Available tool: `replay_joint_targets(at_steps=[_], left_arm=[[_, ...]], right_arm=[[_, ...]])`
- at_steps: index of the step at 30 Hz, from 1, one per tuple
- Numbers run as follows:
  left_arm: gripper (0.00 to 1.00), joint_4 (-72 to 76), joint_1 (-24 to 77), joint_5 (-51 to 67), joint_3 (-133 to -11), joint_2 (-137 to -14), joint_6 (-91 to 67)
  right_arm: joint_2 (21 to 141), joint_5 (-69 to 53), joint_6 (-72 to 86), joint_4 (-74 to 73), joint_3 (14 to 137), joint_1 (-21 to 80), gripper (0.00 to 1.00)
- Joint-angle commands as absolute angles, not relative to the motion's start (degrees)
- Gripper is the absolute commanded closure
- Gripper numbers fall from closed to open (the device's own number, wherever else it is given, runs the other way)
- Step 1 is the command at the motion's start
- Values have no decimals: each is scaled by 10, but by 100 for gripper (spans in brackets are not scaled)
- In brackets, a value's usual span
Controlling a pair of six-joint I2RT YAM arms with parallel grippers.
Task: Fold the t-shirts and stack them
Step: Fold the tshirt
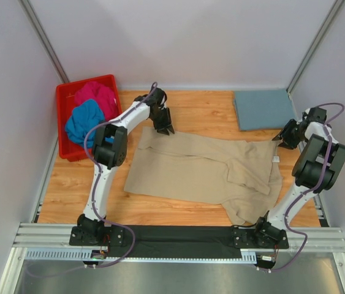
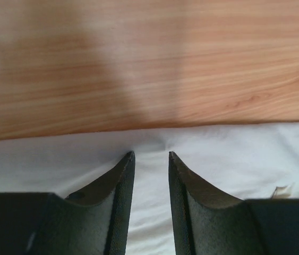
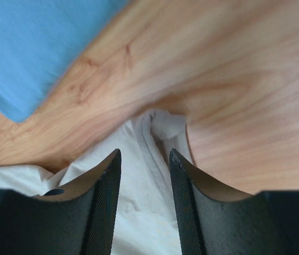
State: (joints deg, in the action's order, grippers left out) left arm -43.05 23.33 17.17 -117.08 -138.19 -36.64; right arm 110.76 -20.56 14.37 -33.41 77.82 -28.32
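A beige t-shirt [image 1: 203,168] lies spread across the wooden table, one sleeve folded onto its body. My left gripper [image 1: 165,130] stands open over its far left edge; in the left wrist view the jaws [image 2: 150,154] are parted above pale cloth [image 2: 218,159]. My right gripper [image 1: 280,141] is open at the shirt's far right corner, where a seamed hem [image 3: 138,212] runs between the jaws [image 3: 145,151]. A folded grey-blue t-shirt [image 1: 263,109] [image 3: 32,42] rests at the back right. The magenta t-shirt [image 1: 97,95] and the bright blue one [image 1: 85,119] lie bunched in the bin.
A red plastic bin [image 1: 108,78] sits at the back left corner. White walls close in the table on three sides. Bare wood [image 1: 80,184] shows left of the beige shirt, and a black strip [image 1: 178,233] runs between the arm bases.
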Motion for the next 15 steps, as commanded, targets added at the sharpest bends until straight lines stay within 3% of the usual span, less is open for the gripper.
replay_joint_targets(at_steps=[1,11,15], left_arm=[[61,-431,219,156,-1189,-1393,-339],[61,-444,208,144,-1187,-1407,-325],[61,-445,207,144,-1182,-1407,-333]], right_arm=[[1142,-221,117,-307,816,-287,57],[1187,-230,116,-280,827,-287,64],[1190,-241,127,-259,824,-287,76]])
